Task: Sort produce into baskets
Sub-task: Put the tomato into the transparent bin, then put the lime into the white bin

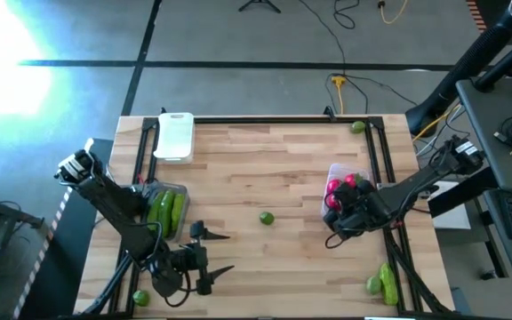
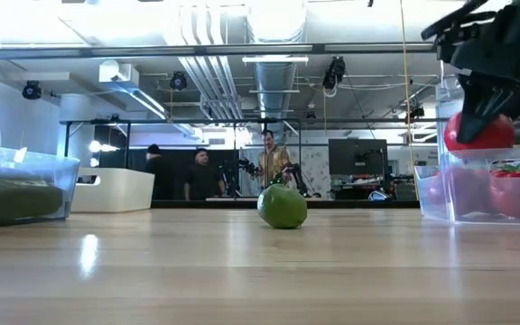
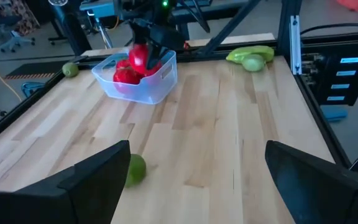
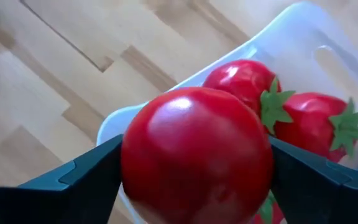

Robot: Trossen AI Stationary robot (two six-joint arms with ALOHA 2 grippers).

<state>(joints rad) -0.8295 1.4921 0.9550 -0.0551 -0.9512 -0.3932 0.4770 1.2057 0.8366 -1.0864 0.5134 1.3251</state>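
My right gripper (image 1: 334, 212) is opening around a red tomato (image 4: 196, 155) above the near end of a clear tub (image 1: 339, 169) that holds other tomatoes (image 4: 309, 134); that tomato also shows in the low view (image 2: 478, 132). My left gripper (image 1: 229, 252) is open and empty near the table's front left, next to a clear tub (image 1: 181, 189) with cucumbers (image 1: 165, 209). A lime (image 1: 266, 218) rests on the table's middle. A white tray (image 1: 174, 135) stands at the far left. My right gripper has the tomato's two opposite round sides (image 4: 135, 165) between its two fingers. The fingers come from above, pointing down. The tomato is lifted clear, just over the tub's near rim (image 4: 114, 124) and the tomatoes inside.
A cucumber (image 1: 387, 277) and a lime (image 1: 373, 285) lie at the near right corner. One lime (image 1: 357, 127) sits at the far right by the frame rail, another (image 1: 140, 298) at the near left corner. Bare wood lies between the tubs.
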